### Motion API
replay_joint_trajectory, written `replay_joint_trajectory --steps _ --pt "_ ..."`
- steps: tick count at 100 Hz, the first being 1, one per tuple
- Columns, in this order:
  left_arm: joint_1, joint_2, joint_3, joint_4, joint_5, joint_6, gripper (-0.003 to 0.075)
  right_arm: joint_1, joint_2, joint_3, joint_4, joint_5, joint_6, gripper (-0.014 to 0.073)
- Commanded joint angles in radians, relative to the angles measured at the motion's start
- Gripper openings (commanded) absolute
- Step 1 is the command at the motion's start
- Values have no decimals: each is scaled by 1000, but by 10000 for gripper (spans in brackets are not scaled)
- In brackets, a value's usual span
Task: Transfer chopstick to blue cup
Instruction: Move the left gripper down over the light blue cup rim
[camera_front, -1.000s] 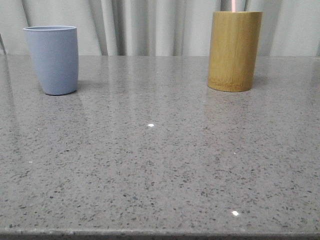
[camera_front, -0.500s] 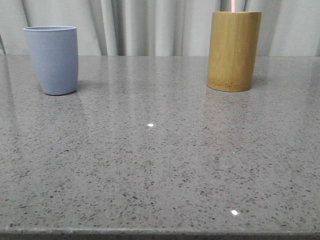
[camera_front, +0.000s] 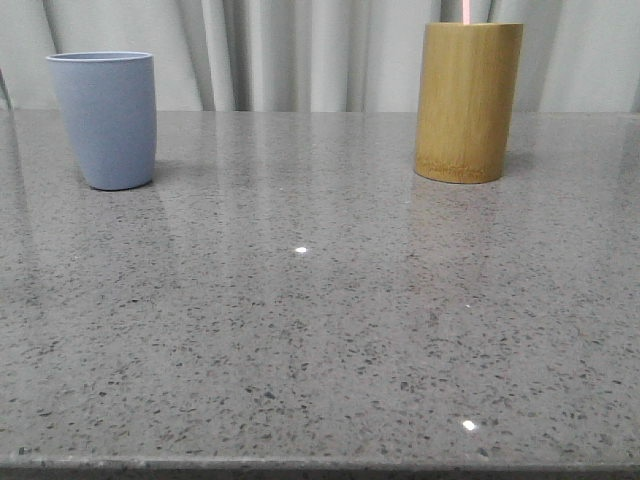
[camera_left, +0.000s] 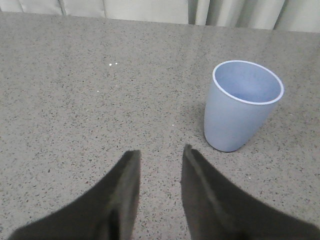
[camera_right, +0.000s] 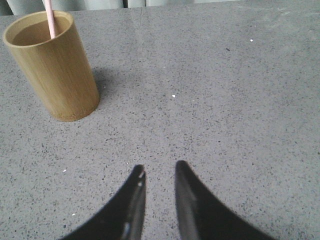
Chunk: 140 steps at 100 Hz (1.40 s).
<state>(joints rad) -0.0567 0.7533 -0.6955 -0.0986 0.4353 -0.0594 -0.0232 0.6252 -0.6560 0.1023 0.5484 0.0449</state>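
The blue cup (camera_front: 105, 120) stands upright at the back left of the grey stone table; in the left wrist view it (camera_left: 242, 107) shows empty. A pale pink chopstick (camera_front: 468, 11) sticks up out of the yellow-brown bamboo cylinder (camera_front: 469, 102) at the back right; it also shows in the right wrist view (camera_right: 49, 19). My left gripper (camera_left: 160, 152) is open and empty, above the table a short way from the blue cup. My right gripper (camera_right: 159, 167) is open and empty, apart from the bamboo cylinder (camera_right: 52, 67). Neither gripper shows in the front view.
The speckled grey table (camera_front: 320, 330) runs to a front edge at the bottom of the front view. Pale curtains (camera_front: 300, 50) hang close behind the table's back edge.
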Motion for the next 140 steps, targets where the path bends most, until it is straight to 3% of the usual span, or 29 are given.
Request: replay_joint_trajectory --steps 1,57,94,140 --pt "3 15 -45 -9 -68 -10 348 -7 29 -50 3 -60 -15 275" --pt "3 47 -86 -30 -71 -8 368 -7 32 -55 3 -97 -15 273" --pt "-4 339 -462 -34 273 43 368 -7 32 -55 3 -108 -15 273" --pt "-125 720 -877 -34 525 70 368 -7 32 -55 3 -108 -15 273"
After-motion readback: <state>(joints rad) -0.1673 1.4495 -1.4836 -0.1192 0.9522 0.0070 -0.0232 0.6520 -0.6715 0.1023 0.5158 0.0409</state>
